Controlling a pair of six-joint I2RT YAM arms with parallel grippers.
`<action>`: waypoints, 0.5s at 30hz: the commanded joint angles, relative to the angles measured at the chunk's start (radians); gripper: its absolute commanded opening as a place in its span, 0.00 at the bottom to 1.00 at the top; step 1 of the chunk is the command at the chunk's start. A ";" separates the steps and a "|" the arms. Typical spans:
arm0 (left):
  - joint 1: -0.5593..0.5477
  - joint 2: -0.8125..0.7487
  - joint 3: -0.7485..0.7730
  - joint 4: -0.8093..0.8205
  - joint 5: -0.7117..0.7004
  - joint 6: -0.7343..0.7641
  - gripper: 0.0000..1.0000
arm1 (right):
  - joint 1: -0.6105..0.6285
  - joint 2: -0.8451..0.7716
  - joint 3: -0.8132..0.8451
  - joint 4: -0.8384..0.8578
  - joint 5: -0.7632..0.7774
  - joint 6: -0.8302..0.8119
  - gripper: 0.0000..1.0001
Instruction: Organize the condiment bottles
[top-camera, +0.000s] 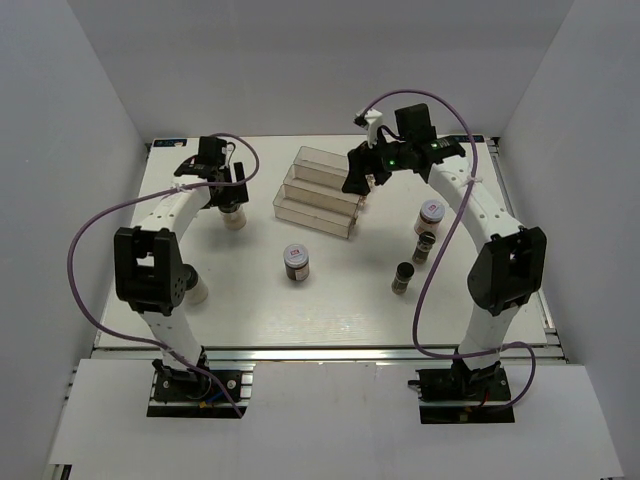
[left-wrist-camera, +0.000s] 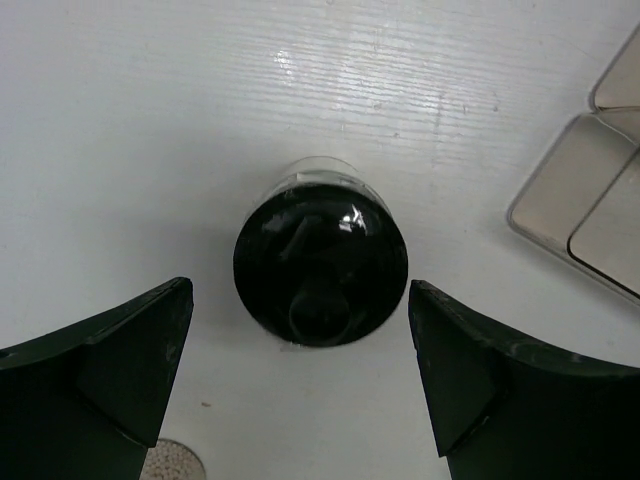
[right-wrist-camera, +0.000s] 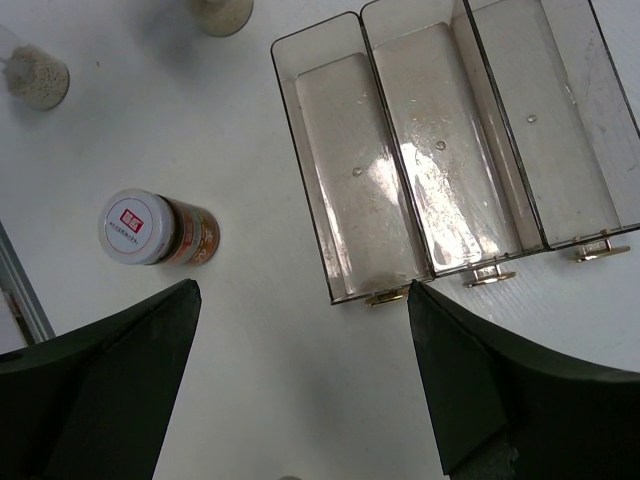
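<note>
A whitish bottle with a black cap (top-camera: 234, 216) stands upright left of the rack. My left gripper (top-camera: 226, 190) hovers right above it, open. In the left wrist view the black cap (left-wrist-camera: 320, 265) sits just ahead of the gap between the spread fingers of the left gripper (left-wrist-camera: 300, 290), untouched. A second whitish bottle (top-camera: 196, 289) stands partly hidden by the left arm. One squat jar with a white red-labelled lid (top-camera: 296, 262) (right-wrist-camera: 155, 228) stands mid-table and another (top-camera: 431, 213) at the right. Two slim dark shakers (top-camera: 424, 247) (top-camera: 402, 277) stand below that one. My right gripper (top-camera: 362, 180) (right-wrist-camera: 300, 310) hangs open and empty over the rack's right end.
The clear stepped rack (top-camera: 320, 190) (right-wrist-camera: 440, 150) holds nothing in its three troughs. Its corner (left-wrist-camera: 590, 200) shows at the right of the left wrist view. The table's back edge lies just behind the rack.
</note>
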 joint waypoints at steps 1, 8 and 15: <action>-0.012 0.024 0.060 0.024 -0.044 0.009 0.98 | -0.018 -0.051 0.025 -0.029 -0.059 -0.024 0.89; -0.016 0.085 0.116 0.027 -0.067 -0.008 0.94 | -0.035 -0.063 0.007 -0.035 -0.055 -0.033 0.89; -0.019 0.105 0.122 0.013 -0.072 -0.031 0.83 | -0.058 -0.077 -0.011 -0.033 -0.048 -0.035 0.89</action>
